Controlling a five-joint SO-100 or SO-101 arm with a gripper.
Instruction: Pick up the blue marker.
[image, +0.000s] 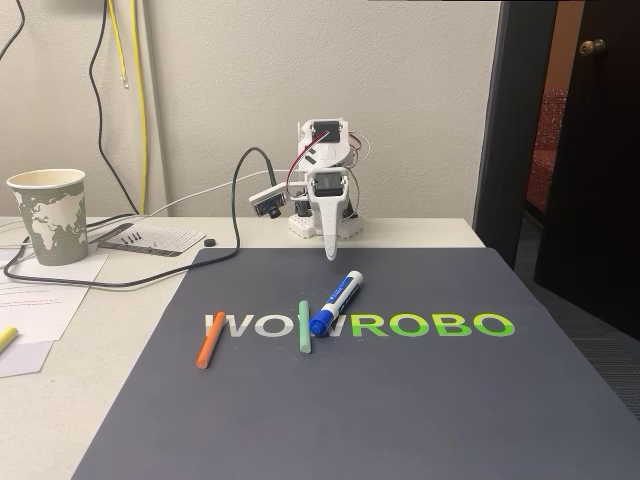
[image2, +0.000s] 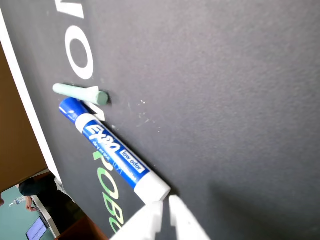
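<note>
The blue marker (image: 335, 302) lies on the dark mat (image: 400, 400) at the centre of the fixed view, tilted, its blue cap at the lower left and its white end at the upper right. The cap lies just beside the green stick (image: 303, 328), on the printed letters. In the wrist view the marker (image2: 112, 150) runs from the upper left to the bottom centre. The end effector (image2: 165, 212) is at the bottom edge there, its white fingers almost together with a thin gap, just beside the marker's white end. The orange stick (image: 210, 339) lies further left. A paper cup (image: 48, 215) stands on the table (image: 120, 310) at the left.
</note>
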